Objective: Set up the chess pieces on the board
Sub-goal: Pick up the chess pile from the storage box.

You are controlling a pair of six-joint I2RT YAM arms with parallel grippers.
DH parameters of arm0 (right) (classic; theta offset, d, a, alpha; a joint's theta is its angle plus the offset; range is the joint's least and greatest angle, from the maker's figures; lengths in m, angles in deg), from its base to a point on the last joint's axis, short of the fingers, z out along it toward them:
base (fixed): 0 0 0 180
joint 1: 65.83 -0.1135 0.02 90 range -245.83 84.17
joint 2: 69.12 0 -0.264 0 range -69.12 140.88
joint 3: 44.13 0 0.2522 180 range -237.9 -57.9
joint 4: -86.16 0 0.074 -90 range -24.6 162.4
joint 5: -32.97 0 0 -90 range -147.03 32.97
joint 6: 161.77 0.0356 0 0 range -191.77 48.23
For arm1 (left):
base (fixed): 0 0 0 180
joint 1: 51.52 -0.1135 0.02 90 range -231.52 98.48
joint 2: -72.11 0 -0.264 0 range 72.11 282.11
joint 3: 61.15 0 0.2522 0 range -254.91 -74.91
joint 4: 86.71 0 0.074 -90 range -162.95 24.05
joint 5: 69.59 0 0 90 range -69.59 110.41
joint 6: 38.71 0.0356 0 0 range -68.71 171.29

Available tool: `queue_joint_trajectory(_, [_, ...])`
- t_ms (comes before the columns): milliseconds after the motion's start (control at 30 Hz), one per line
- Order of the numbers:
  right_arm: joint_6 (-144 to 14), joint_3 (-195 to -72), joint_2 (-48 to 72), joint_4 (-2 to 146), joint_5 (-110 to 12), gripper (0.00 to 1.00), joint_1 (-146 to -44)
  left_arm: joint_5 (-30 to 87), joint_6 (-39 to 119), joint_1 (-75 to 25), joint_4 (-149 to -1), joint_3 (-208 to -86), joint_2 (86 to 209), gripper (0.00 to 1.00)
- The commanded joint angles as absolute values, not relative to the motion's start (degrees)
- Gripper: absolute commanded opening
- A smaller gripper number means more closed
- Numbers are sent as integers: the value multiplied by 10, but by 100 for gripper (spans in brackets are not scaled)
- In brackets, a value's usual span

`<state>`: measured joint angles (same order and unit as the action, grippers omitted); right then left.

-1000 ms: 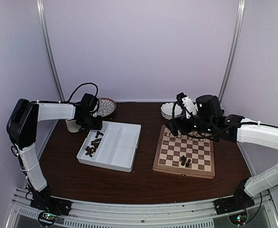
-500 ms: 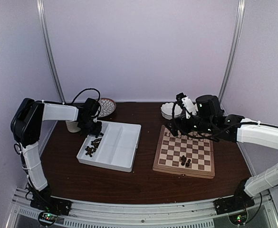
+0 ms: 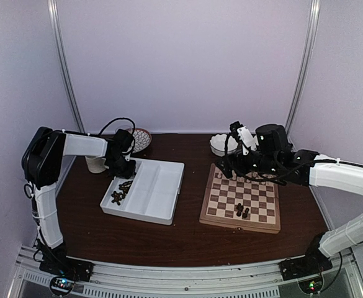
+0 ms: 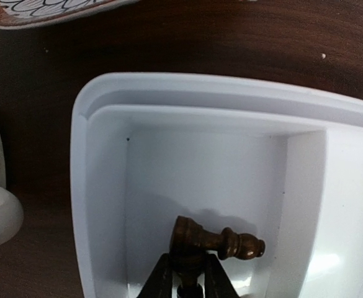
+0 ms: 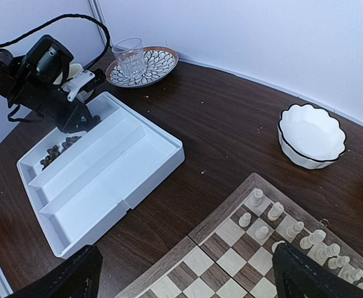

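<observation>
Left jaws: low over the far end of the white tray's [image 3: 162, 200] left compartment, closed narrowly on the base of one dark chessman [image 4: 217, 239]; the fingertips [image 4: 161, 282] sit against it on both sides.
Dark chessman: on its side, head pointing toward the tray's divider; I cannot tell whether it rests on the tray floor or is lifted just clear of it.
Loose dark pieces [image 5: 56, 153]: heaped in the same left compartment, nearer the arm bases than the left jaws.
Right jaws: spread wide with nothing between them, hovering above the board's far left corner; the right wrist view shows only the two dark fingers at its bottom corners.
Board [image 3: 260, 198]: flat on the worktop [image 3: 169, 242], right of the tray and apart from it.
Dark pieces on the board [image 3: 242, 211]: two, upright and close together, on squares near the board's near edge.
Pale chessmen [image 5: 293, 228]: upright in rows along the board's far edge.
White tray: angled on the worktop, divided into long compartments; the middle and right ones hold nothing.
Scalloped bowl [image 5: 311, 138]: white with a dark rim, beyond the board's far edge.
Patterned plate [image 5: 157, 64]: behind the tray, with a clear glass [image 5: 130, 57] standing on it.
White cup [image 3: 95, 164]: just left of the tray's far corner, beside the left arm [image 3: 76, 144].
</observation>
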<state>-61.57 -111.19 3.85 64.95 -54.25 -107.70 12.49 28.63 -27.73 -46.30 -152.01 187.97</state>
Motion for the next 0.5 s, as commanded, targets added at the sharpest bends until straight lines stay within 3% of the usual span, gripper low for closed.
queue_joint_trajectory(0, [-620, -1110, 35, 655, -538, 100, -1077, 148, 279, -282, -463, -1513, 1874, 15])
queue_joint_trajectory(467, [-608, -1088, -3, 673, -562, 100, -1077, 174, 221, -252, -629, -1322, 1618, 10])
